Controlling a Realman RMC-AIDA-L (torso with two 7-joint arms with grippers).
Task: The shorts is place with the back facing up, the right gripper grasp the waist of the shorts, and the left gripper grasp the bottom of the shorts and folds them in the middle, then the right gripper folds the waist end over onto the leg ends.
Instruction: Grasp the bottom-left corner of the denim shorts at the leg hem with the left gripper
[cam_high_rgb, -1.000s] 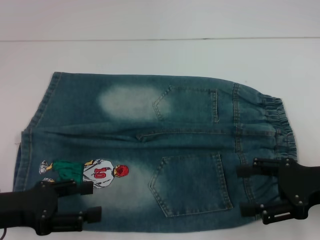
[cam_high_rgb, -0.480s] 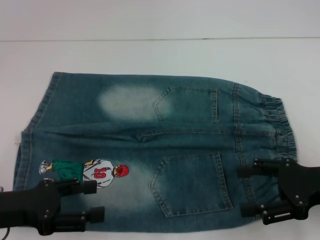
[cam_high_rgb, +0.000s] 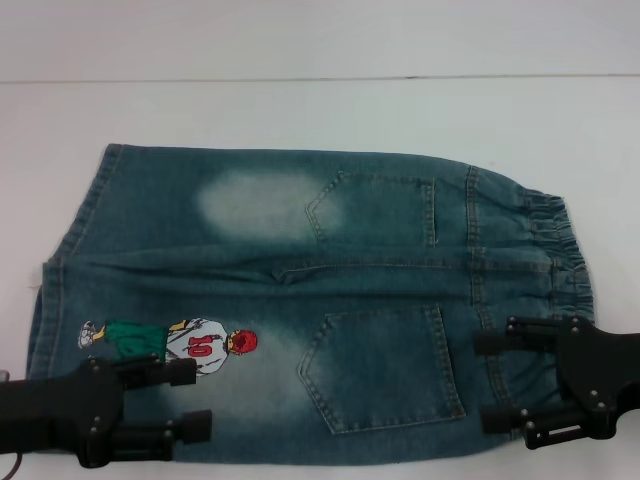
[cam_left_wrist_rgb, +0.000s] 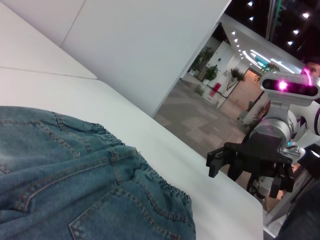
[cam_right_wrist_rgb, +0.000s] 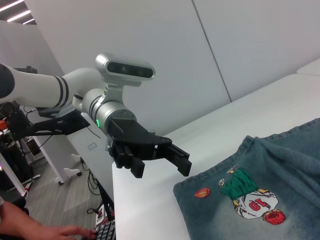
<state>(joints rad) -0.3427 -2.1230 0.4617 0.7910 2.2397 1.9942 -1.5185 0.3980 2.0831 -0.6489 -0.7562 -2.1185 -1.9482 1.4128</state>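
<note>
The shorts (cam_high_rgb: 300, 300) lie flat and back up on the white table (cam_high_rgb: 300, 110). The waist (cam_high_rgb: 555, 250) points right and the leg hems (cam_high_rgb: 60, 290) point left. A basketball-player print (cam_high_rgb: 190, 345) sits on the near leg. My left gripper (cam_high_rgb: 195, 400) is open, hovering over the near leg just below the print, with nothing between its fingers. My right gripper (cam_high_rgb: 485, 380) is open over the near end of the waist, beside the near back pocket (cam_high_rgb: 385, 365). The right wrist view shows the left gripper (cam_right_wrist_rgb: 162, 167) raised off the shorts (cam_right_wrist_rgb: 280, 185). In the left wrist view, the right gripper (cam_left_wrist_rgb: 247, 167) hangs above the table.
Bare white table surrounds the shorts on the far side and to the right. The table's front edge runs close under both grippers. A pale bleached patch (cam_high_rgb: 250, 200) marks the far leg.
The left gripper has crept slightly to the right along the near leg. The right gripper and the shorts have not moved.
</note>
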